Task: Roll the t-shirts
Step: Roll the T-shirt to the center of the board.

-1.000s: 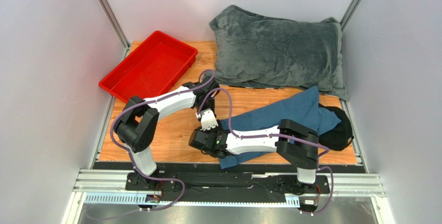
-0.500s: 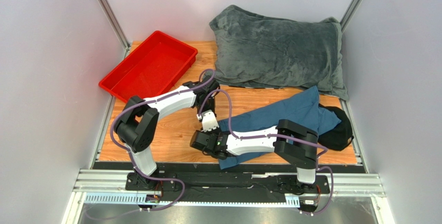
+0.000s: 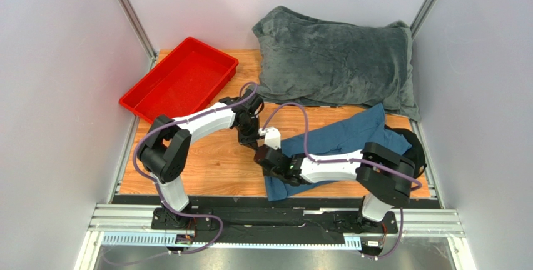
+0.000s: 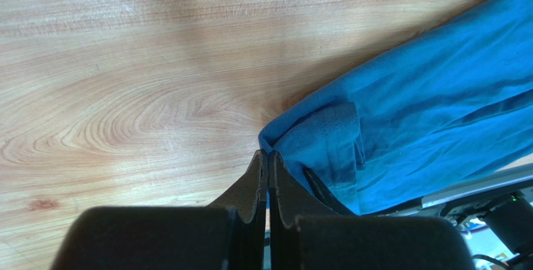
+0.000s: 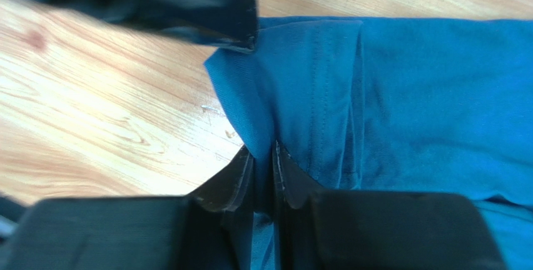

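Overhead, the teal-blue t-shirt [image 3: 350, 135] lies as a long crumpled band on the table [image 3: 213, 164], slanting from the middle of the near edge towards the right edge. Its far end drapes over a black item [image 3: 410, 157] that I cannot identify. A red tray [image 3: 144, 104] sits at the far left corner and a grey blanket [image 3: 338, 64] is heaped along the far edge, towards the right corner. Both arms reach to the shirt's near-left end. The left gripper [image 3: 251, 140] and the right gripper [image 3: 266, 155] are just beside each other there, but this view is too coarse to show their jaws.

Seen from the left wrist, the plain, unprinted cloth has a stitched hem folded back at its corner. The left gripper [image 4: 268, 155] has its fingers pressed together, tips touching that corner. Whether any cloth lies between them cannot be told. Bare wood fills the left and top of this view.

From the right wrist, a soft ridge of the shirt's edge rises off the wood and runs down into the right gripper [image 5: 263, 154]. Its fingers are nearly together and pinch that fold, with blue showing in the slit between them. At the top of this view the dark fingers of the left gripper meet the same edge, further along the hem.
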